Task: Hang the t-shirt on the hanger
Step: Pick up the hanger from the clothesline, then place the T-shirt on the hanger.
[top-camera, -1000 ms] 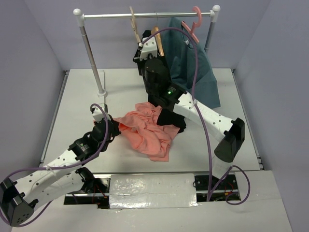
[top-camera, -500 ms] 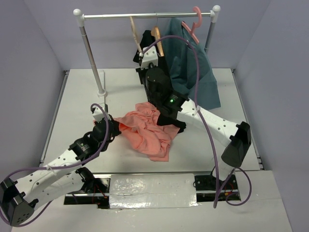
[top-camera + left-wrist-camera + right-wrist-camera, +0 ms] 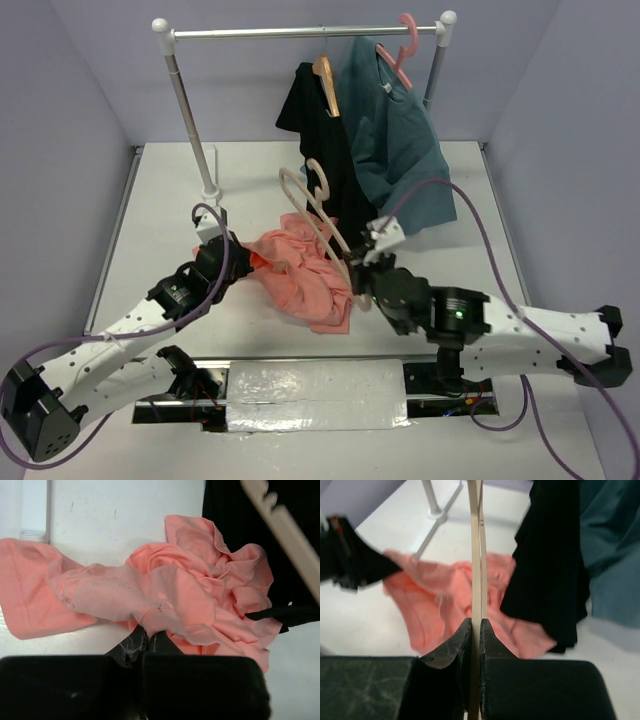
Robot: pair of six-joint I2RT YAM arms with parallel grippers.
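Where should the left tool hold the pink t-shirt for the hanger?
The t-shirt's ribbed stitched band, where the left tool pinches, approached low from the left. The cloth is crumpled; that band is its firmest exposed edge, likely rimming an opening for the hanger.

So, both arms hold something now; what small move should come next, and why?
Probably the left fingers should hold their pinched t-shirt edge up to the hanger, opening it: the right fingers hold the hanger over cloth that lies crumpled.

t-shirt (image 3: 300, 280) on table (image 3: 170, 220) (mid) | hanger (image 3: 476, 540) above it | rack (image 3: 300, 32) behind
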